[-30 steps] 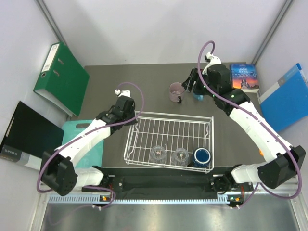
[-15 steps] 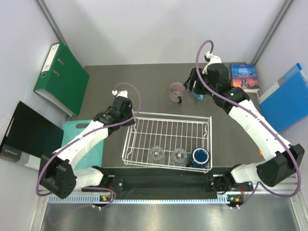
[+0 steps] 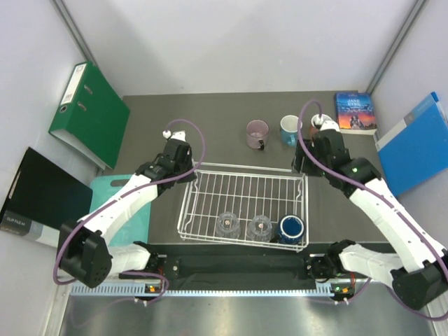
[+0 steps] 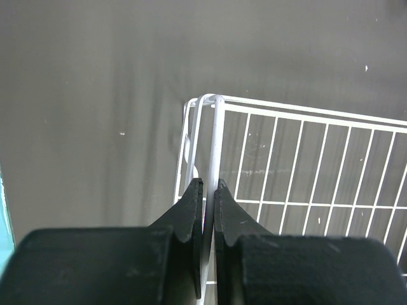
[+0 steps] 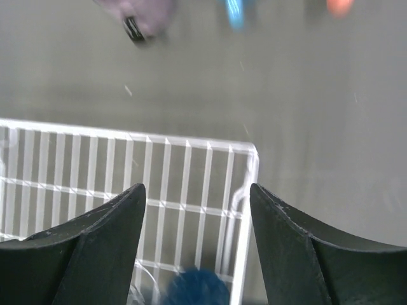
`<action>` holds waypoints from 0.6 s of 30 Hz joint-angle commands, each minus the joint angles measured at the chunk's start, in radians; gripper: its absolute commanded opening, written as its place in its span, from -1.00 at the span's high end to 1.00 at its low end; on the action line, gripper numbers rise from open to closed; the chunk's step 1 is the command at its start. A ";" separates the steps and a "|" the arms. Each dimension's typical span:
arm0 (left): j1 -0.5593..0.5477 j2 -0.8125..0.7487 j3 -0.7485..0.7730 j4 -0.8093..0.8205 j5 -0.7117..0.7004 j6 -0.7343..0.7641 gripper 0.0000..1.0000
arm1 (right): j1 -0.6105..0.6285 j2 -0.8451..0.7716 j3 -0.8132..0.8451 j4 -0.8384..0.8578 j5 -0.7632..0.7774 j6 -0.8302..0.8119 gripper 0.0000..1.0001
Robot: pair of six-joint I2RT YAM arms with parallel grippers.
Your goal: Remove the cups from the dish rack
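Note:
The white wire dish rack [image 3: 252, 166] sits mid-table. It holds two clear tumblers [image 3: 229, 224] [image 3: 260, 226] and a dark navy mug [image 3: 292, 226] along its near side. A mauve-pink mug [image 3: 257, 133] and a light blue mug [image 3: 289, 129] stand on the table beyond it. An orange blur [image 5: 340, 5] lies at the top edge of the right wrist view. My left gripper [image 3: 192, 171] [image 4: 208, 184] is shut on the rack's rim wire [image 4: 216, 140] at its far left corner. My right gripper [image 3: 299, 164] [image 5: 196, 188] is open and empty above the rack's far right corner [image 5: 191, 143].
A green binder [image 3: 87, 112] and a black folder [image 3: 38, 199] lie at the left, with a teal cutting board [image 3: 115, 203] under my left arm. A book [image 3: 355, 112] and a blue folder [image 3: 416, 143] lie at the far right.
My right gripper has pulled back from the light blue mug toward the rack's far right corner, leaving that mug standing beside the pink one. The left arm has barely moved.

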 commanded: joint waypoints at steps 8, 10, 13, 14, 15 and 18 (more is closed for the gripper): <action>0.071 0.056 0.017 0.001 -0.210 -0.125 1.00 | -0.002 -0.174 -0.199 -0.079 -0.033 0.085 -0.29; 0.071 0.053 0.012 0.001 -0.207 -0.123 1.00 | -0.002 -0.173 -0.244 -0.051 -0.051 0.091 -0.27; 0.071 0.045 0.003 -0.002 -0.199 -0.130 1.00 | -0.003 -0.153 -0.288 -0.005 -0.071 0.093 -0.07; 0.071 0.042 0.002 -0.002 -0.198 -0.131 1.00 | -0.003 -0.136 -0.296 0.004 -0.077 0.094 0.05; 0.071 0.038 -0.003 -0.003 -0.198 -0.133 1.00 | -0.002 -0.128 -0.302 0.015 -0.078 0.096 0.18; 0.071 0.032 -0.006 -0.014 -0.189 -0.134 1.00 | -0.002 -0.096 -0.316 0.047 -0.078 0.103 0.69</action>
